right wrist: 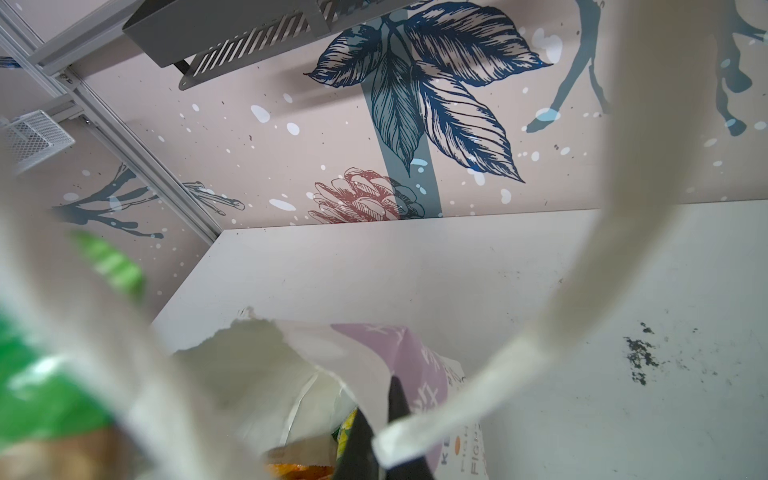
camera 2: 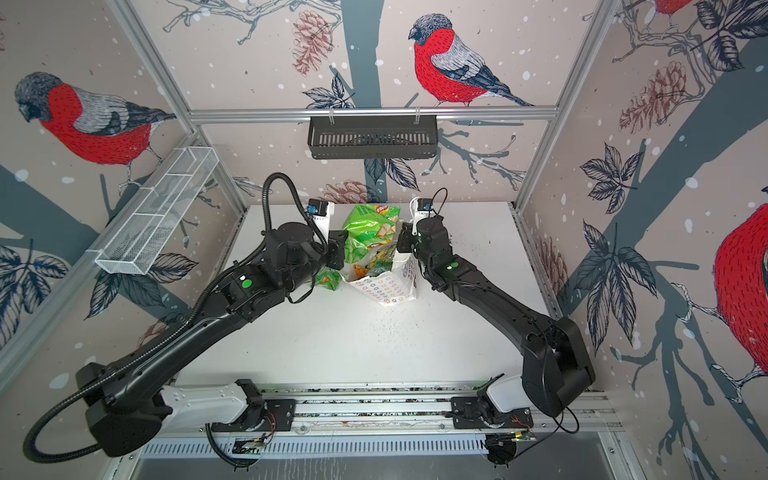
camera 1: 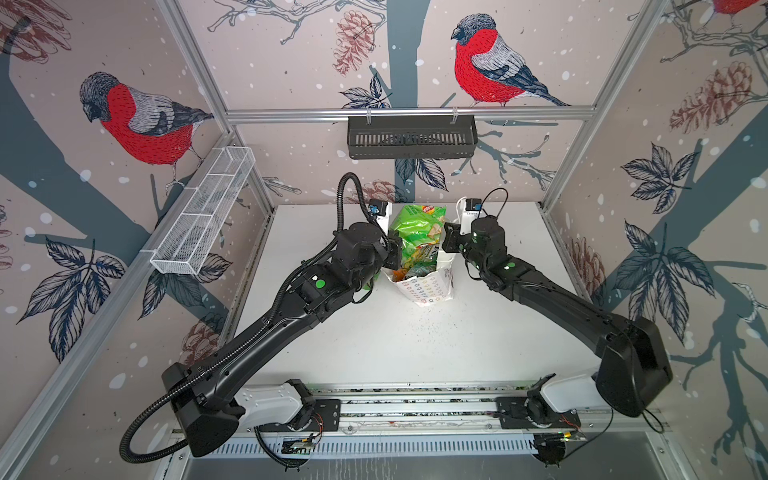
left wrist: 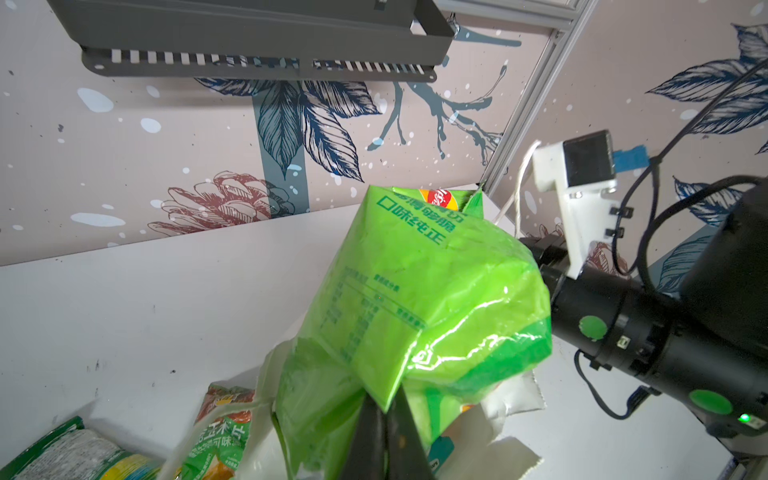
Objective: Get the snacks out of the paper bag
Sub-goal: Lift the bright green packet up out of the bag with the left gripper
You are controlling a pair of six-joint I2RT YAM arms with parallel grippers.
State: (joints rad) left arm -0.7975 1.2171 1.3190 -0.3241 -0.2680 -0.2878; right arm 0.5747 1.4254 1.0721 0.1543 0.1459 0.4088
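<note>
In both top views the white dotted paper bag (camera 1: 428,287) (camera 2: 386,286) stands mid-table, with several snacks inside. My left gripper (left wrist: 384,405) is shut on the corner of a big bright green snack packet (left wrist: 424,299) (camera 1: 415,228), which it holds above the bag's mouth. My right gripper (right wrist: 380,399) is shut on the bag's rim beside a purple patch (right wrist: 415,357). The white handle (right wrist: 561,332) loops in front of the right wrist camera. Yellow (right wrist: 347,428) and orange (right wrist: 299,471) packets show inside the bag. Another green packet (camera 2: 327,279) lies on the table left of the bag.
Two more packets (left wrist: 220,428) (left wrist: 70,453) lie on the table near the bag in the left wrist view. A black basket (camera 1: 411,137) hangs on the back wall. A white wire basket (camera 1: 203,212) hangs on the left wall. Dark specks (camera 1: 415,328) dot the table (camera 1: 415,357).
</note>
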